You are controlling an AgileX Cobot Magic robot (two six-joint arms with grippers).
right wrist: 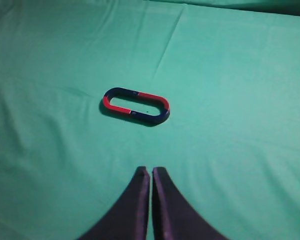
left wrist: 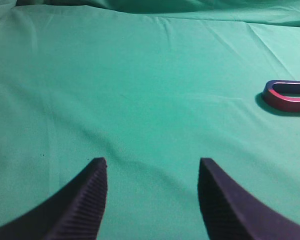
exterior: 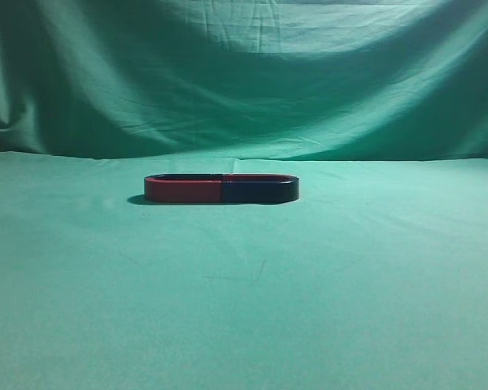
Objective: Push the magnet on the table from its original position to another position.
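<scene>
Two U-shaped magnets, each half red and half dark navy, lie on the green cloth table [exterior: 244, 309], joined end to end into one flat oval. In the right wrist view each half of the oval has one navy arm and one red arm. My right gripper [right wrist: 151, 170] is shut and empty, high above the table. My left gripper [left wrist: 153, 162] is open and empty over bare cloth. Only part of the oval shows at the left wrist view's right edge. Neither gripper shows in the exterior view.
A draped green cloth backdrop [exterior: 244, 73] hangs behind the table. The cloth is wrinkled, with creases [right wrist: 165, 40] running across the table [right wrist: 240, 75]. In the left wrist view the table [left wrist: 140, 75] stretches ahead.
</scene>
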